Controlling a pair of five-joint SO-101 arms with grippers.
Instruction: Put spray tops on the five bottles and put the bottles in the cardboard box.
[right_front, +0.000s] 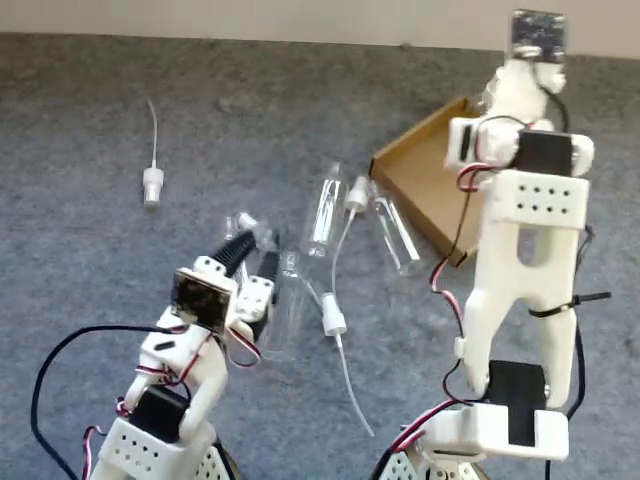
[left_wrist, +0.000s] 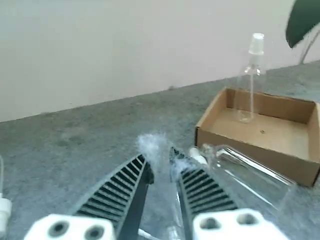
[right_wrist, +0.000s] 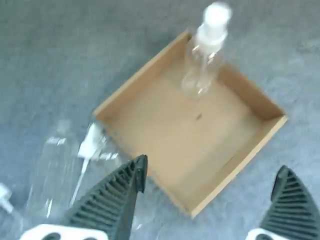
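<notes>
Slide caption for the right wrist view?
Open right gripper above the box, where one capped bottle stands upright; a second bottle lies outside.

In the high view the right arm (right_front: 530, 195) hides much of the cardboard box (right_front: 425, 185). Just ahead of the left gripper (left_wrist: 159, 157) sits a white blur (left_wrist: 150, 144) — too smeared to identify — and the box's corner is cut off at that view's edge.

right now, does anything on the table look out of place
One spray top lies alone on the carpet, far from the bottles clustered by the cardboard box. Those bottles lie on their sides; one capped bottle stands upright in the box.
</notes>
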